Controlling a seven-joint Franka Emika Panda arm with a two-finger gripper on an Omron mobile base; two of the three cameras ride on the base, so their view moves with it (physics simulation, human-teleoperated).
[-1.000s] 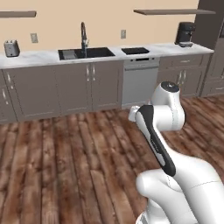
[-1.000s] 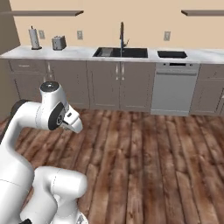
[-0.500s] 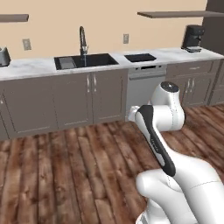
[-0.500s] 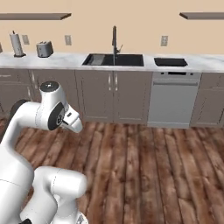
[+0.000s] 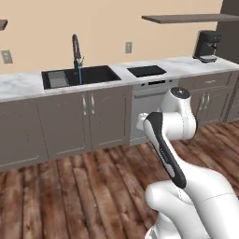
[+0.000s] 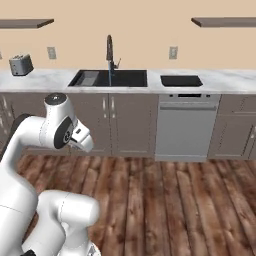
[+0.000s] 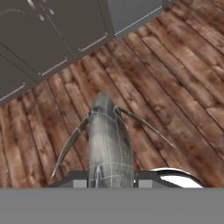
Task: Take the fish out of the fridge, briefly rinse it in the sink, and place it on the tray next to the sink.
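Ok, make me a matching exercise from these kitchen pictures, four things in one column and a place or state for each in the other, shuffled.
Things:
1. fish
2. tray
3. toaster
4. faucet

Places or states:
A. rises behind the black sink
B. on the counter, right of the sink, above the dishwasher
C. held in the shut gripper, over the wood floor
D. on the counter, far left

Pairs: 1-C, 2-B, 3-D, 4-A
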